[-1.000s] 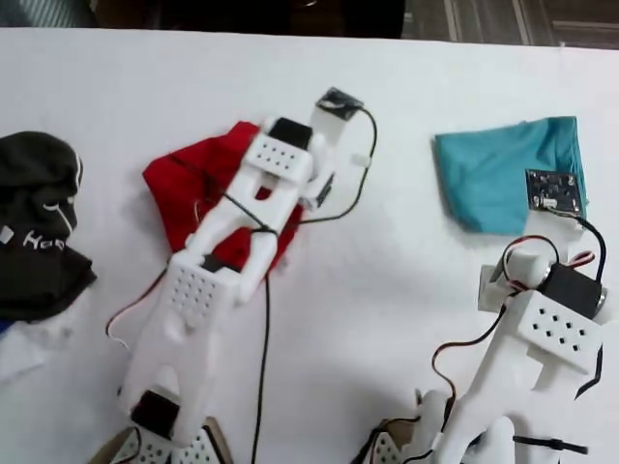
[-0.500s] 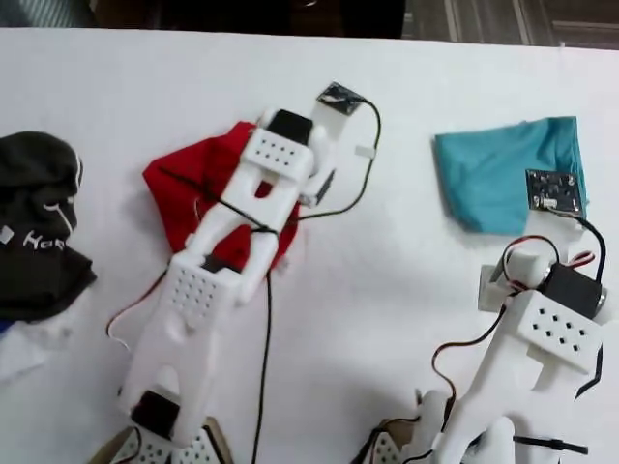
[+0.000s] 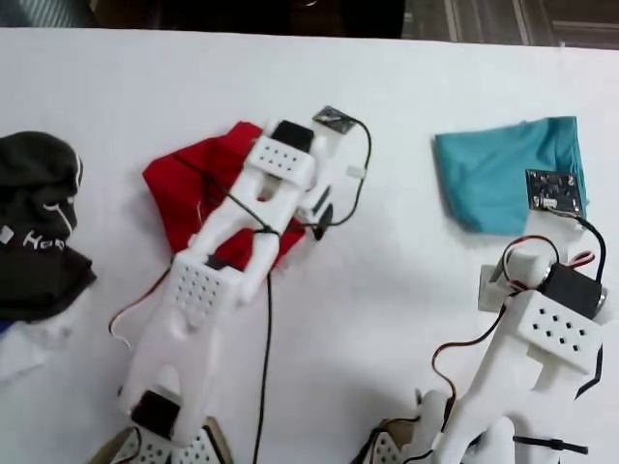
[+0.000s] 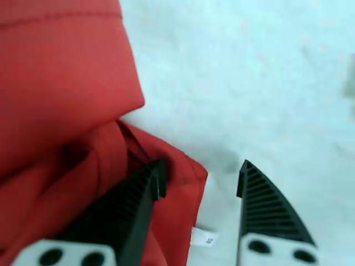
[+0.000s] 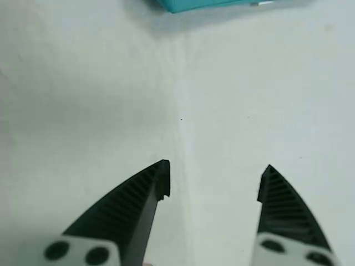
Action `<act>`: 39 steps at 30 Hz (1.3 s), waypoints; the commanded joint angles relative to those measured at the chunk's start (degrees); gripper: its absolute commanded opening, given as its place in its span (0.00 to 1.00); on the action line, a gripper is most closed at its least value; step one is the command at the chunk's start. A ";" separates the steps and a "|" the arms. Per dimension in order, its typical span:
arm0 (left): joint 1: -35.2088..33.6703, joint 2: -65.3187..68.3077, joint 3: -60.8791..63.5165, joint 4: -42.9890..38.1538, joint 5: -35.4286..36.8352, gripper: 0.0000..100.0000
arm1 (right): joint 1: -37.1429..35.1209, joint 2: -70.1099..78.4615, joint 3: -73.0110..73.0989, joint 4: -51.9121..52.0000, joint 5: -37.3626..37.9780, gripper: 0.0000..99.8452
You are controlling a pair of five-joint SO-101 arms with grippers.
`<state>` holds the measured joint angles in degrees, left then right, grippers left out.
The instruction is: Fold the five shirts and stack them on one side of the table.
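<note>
Left gripper (image 4: 202, 170) (spread) over red shirt (image 4: 61, 83)

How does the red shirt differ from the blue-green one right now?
The red shirt is rumpled, with loose folds; the blue-green shirt lies flat, neatly folded. The open left pincer straddles the red shirt's edge; the right pincer hangs over bare table near the blue-green one. Both shirts rest on it.

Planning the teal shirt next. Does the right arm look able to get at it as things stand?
Probably yes: the right pincer is open over the table, and the teal shirt lies just ahead with nothing between them.
</note>
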<state>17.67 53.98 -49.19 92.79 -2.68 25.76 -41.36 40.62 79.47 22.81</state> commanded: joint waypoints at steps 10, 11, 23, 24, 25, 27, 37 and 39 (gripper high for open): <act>0.09 -11.43 0.04 2.73 0.53 0.23 | 0.22 -1.19 -0.18 0.04 0.26 0.26; 0.09 -11.96 0.31 3.52 0.53 0.23 | 0.22 -1.19 -0.18 0.04 0.26 0.26; 0.09 -0.88 -0.13 -2.90 0.62 0.23 | 0.22 -1.19 -0.18 0.04 0.26 0.26; 0.00 0.26 -0.13 -3.87 0.62 0.23 | 0.22 -1.19 -0.18 0.04 0.26 0.26; 0.00 1.14 -0.13 -4.48 0.62 0.23 | 0.22 -1.19 -0.18 0.04 0.26 0.26; 0.26 2.29 -0.22 -5.19 0.62 0.23 | 0.22 -1.19 -0.18 0.04 0.26 0.26; 0.00 2.29 -0.22 -6.07 0.62 0.01 | 0.22 -1.19 -0.09 0.04 0.26 0.26; -0.35 2.55 -0.13 -5.89 0.53 0.04 | 0.22 -1.19 -0.09 0.04 0.26 0.26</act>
<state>18.29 56.35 -48.57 88.84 -2.59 25.76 -41.36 40.79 79.47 22.81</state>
